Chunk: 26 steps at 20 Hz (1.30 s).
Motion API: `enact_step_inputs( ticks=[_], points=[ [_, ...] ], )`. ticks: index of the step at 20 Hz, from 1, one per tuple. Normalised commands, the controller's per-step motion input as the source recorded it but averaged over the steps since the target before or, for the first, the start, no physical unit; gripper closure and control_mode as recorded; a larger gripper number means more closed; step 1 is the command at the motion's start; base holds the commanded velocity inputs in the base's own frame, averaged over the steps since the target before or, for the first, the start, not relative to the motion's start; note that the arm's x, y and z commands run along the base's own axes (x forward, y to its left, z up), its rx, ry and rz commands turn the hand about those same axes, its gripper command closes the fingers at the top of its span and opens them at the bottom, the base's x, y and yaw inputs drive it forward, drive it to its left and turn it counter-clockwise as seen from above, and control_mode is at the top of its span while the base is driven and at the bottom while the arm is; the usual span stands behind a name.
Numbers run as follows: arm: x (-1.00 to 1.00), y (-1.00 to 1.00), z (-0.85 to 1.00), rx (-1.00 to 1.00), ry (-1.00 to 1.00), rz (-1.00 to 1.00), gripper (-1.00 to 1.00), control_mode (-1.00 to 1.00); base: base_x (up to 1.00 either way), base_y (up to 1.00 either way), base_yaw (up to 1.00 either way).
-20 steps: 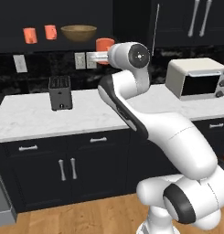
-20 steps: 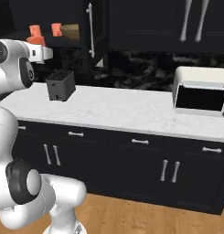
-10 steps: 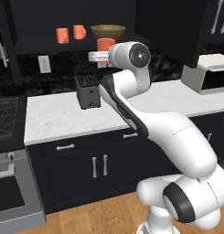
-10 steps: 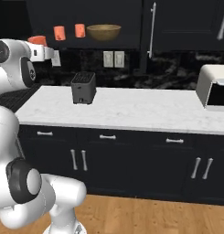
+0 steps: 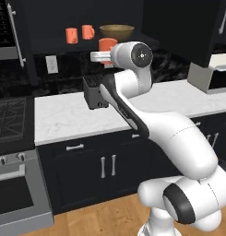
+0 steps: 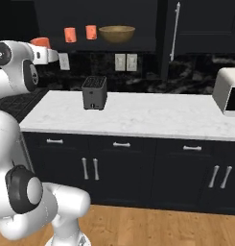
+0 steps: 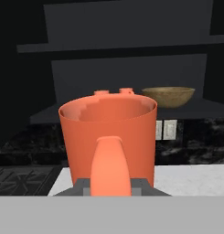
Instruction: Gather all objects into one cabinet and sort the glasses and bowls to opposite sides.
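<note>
Two orange mugs (image 6: 70,34) (image 6: 91,32) stand side by side on the dark shelf of the open black upper cabinet (image 6: 143,45). The wide brown wooden bowl (image 6: 117,33) sits to their right on that shelf. My gripper (image 5: 101,55) is shut on a third orange mug (image 5: 107,44), held upright in front of the shelf at about its height. In the hand view this mug (image 7: 109,135) looms close with its handle toward the camera, and the bowl (image 7: 168,96) lies beyond it to the right. The cabinet's tall door (image 6: 195,29) with a pale bar handle stands to the right.
A black toaster (image 6: 94,92) stands on the white marble counter (image 6: 152,115) below the shelf. A white microwave (image 6: 229,91) sits at the counter's right end. A stove (image 5: 13,120) adjoins the counter on the left. Dark base cabinets run underneath.
The whole scene has slid to the right in both base views, so the base has driven left. The mug stays in my gripper, which now sits farther left of the shelf's bowl.
</note>
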Motion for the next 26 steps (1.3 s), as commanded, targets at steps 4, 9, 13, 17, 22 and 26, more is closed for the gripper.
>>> enact_step_inputs(
  ticks=[4, 9, 13, 17, 22, 26],
  points=[
    [0.0, 0.0, 0.0, 0.0, 0.0, 0.0, 1.0, 1.0, 0.39, 0.11, 0.16],
    [0.0, 0.0, 0.0, 0.0, 0.0, 0.0, 1.0, 1.0, 0.45, 0.14, 0.19],
    [0.0, 0.0, 0.0, 0.0, 0.0, 0.0, 1.0, 1.0, 0.26, 0.02, 0.06],
    [0.0, 0.0, 0.0, 0.0, 0.0, 0.0, 1.0, 1.0, 0.24, 0.06, 0.02],
    [0.0, 0.0, 0.0, 0.0, 0.0, 0.0, 1.0, 1.0, 0.47, 0.13, 0.04],
    [0.0, 0.0, 0.0, 0.0, 0.0, 0.0, 1.0, 1.0, 0.37, 0.11, 0.01]
  ],
)
